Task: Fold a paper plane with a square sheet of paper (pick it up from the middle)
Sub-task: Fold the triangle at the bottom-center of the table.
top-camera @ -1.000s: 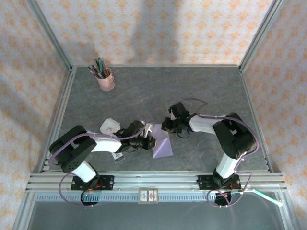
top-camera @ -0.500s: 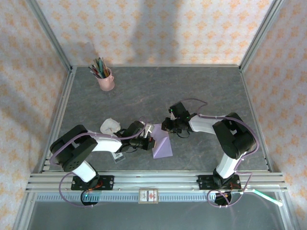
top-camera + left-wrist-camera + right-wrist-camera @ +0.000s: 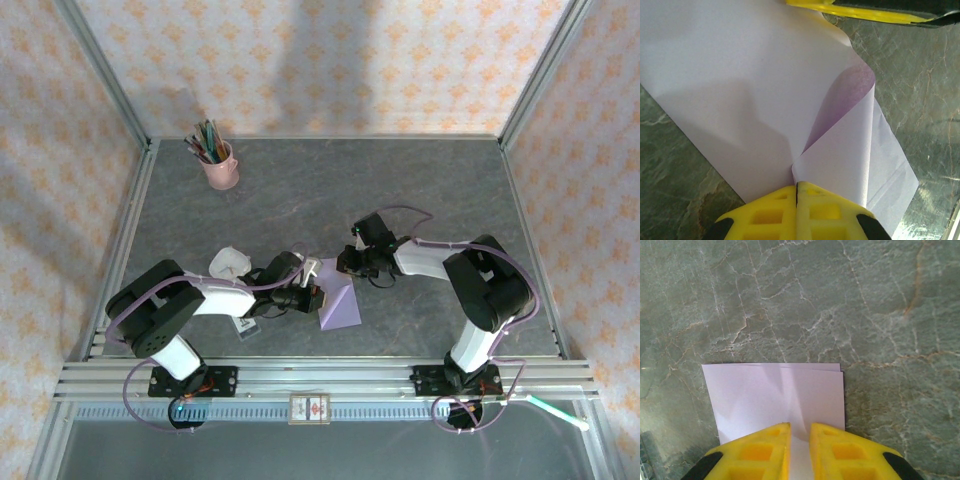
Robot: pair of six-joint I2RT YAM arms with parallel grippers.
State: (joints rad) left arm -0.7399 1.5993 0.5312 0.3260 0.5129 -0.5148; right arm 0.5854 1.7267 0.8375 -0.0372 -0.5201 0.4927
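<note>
— Looking down, where is the purple paper?
— It lies at the near side of the table, in the middle, between the two arms. It is partly folded.
— Who holds it?
— The left gripper pinches it, jaws closed tight. The right gripper has its jaws a tiny bit apart over the far end. Maybe it presses down; I can't tell.

A pink pen cup stands back left on the grey table.
</note>
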